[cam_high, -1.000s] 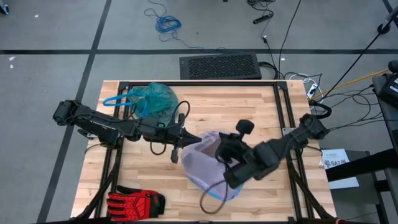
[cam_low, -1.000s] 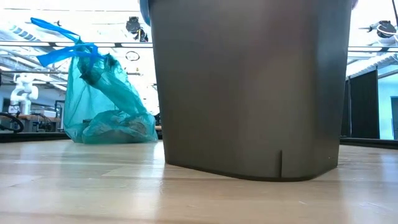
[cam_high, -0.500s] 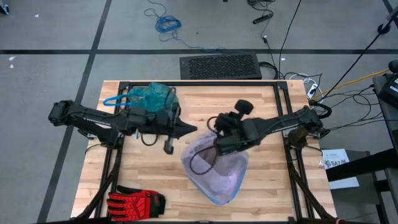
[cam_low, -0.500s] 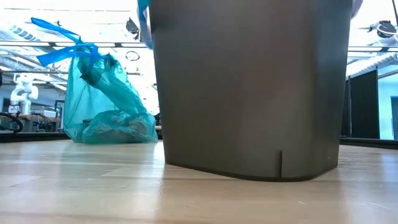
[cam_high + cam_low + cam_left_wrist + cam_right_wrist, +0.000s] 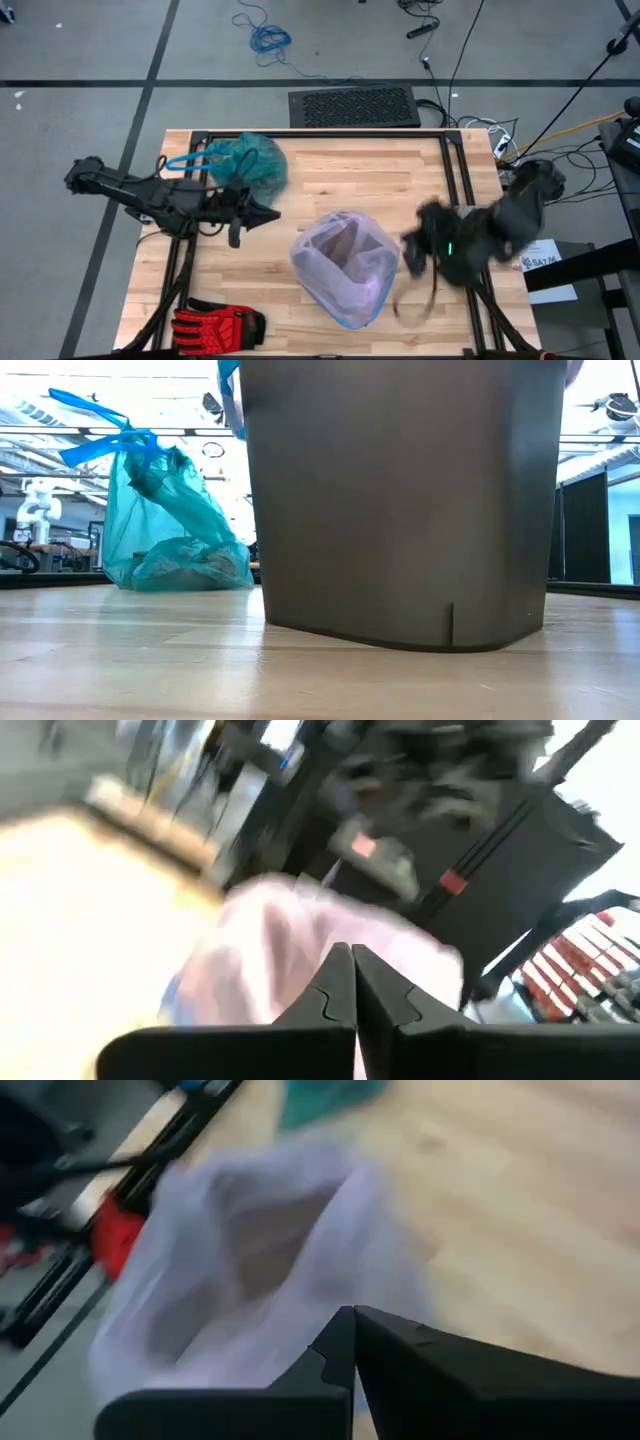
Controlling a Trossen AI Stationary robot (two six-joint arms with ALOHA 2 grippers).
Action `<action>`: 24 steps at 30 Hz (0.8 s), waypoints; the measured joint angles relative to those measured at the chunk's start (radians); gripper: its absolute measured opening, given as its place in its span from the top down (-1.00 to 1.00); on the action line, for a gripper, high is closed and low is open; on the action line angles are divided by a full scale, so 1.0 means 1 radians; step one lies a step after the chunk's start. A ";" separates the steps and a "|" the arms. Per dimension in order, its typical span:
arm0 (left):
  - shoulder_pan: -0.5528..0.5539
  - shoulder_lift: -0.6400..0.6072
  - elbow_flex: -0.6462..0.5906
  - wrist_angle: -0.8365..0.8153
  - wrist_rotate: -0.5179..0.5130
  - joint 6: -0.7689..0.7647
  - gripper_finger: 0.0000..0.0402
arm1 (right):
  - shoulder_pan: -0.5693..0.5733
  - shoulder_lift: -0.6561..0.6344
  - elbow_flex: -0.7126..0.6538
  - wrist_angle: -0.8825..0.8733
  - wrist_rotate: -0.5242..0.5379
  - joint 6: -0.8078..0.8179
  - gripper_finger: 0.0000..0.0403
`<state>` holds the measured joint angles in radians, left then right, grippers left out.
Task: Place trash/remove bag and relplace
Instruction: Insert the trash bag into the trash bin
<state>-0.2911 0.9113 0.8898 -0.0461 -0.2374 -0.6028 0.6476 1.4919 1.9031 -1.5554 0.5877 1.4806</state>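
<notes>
A grey bin (image 5: 400, 500) stands at the table's middle, lined with a pale lilac bag (image 5: 345, 262) whose mouth is spread over its rim. The teal-green bag (image 5: 250, 160), tied with blue drawstring loops, rests on its base at the far left of the table (image 5: 170, 525). My left gripper (image 5: 270, 213) hovers shut, left of the bin and near the teal bag, and points at the bin (image 5: 352, 960). Right of the bin, my right gripper (image 5: 410, 255) is also shut and tilts down toward the lilac bag (image 5: 352, 1320). Neither touches anything. The trash shows dimly through the bottom of the teal bag.
A red-and-black glove (image 5: 215, 322) lies at the table's near left corner. A black frame (image 5: 455, 180) runs along the table's edges. A slack cable loop (image 5: 415, 300) hangs from my right arm, near the bin's right side. Bare wood lies between the bin and the far edge.
Both grippers have drawn back from the bin and risen, staying shut. My left one went toward the table's left edge. My right one went from over the bin's mouth toward the right edge, rolling as it went. The lilac bag stays spread in the bin.
</notes>
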 joint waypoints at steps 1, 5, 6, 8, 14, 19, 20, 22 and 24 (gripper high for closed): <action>-0.013 -0.012 0.000 -0.063 -0.004 -0.043 1.00 | 0.053 0.011 -0.019 0.032 0.010 0.033 1.00; -0.065 -0.021 0.000 -0.110 -0.019 -0.104 1.00 | 0.231 0.078 -0.129 0.268 0.192 0.128 1.00; -0.074 -0.021 -0.001 -0.096 -0.026 -0.100 1.00 | 0.262 0.097 -0.154 0.338 0.257 0.132 1.00; -0.082 -0.023 -0.001 -0.073 -0.038 -0.098 1.00 | 0.299 0.147 -0.188 0.427 0.343 0.135 1.00; -0.083 0.010 -0.034 0.024 -0.041 -0.100 1.00 | 0.267 0.302 -0.199 0.417 0.323 0.213 1.00; -0.085 0.035 -0.141 0.138 -0.041 -0.202 1.00 | 0.209 0.386 -0.198 0.307 0.241 0.266 1.00; -0.090 0.039 -0.172 0.174 -0.041 -0.222 1.00 | 0.200 0.401 -0.198 0.286 0.228 0.271 1.00; -0.101 0.047 -0.233 0.248 -0.050 -0.249 1.00 | 0.182 0.432 -0.199 0.247 0.215 0.290 1.00; -0.110 0.056 -0.289 0.323 -0.061 -0.287 1.00 | 0.165 0.454 -0.199 0.228 0.197 0.299 1.00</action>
<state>-0.4013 0.9668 0.6011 0.2770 -0.2983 -0.8899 0.8124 1.9456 1.7046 -1.3277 0.7849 1.7792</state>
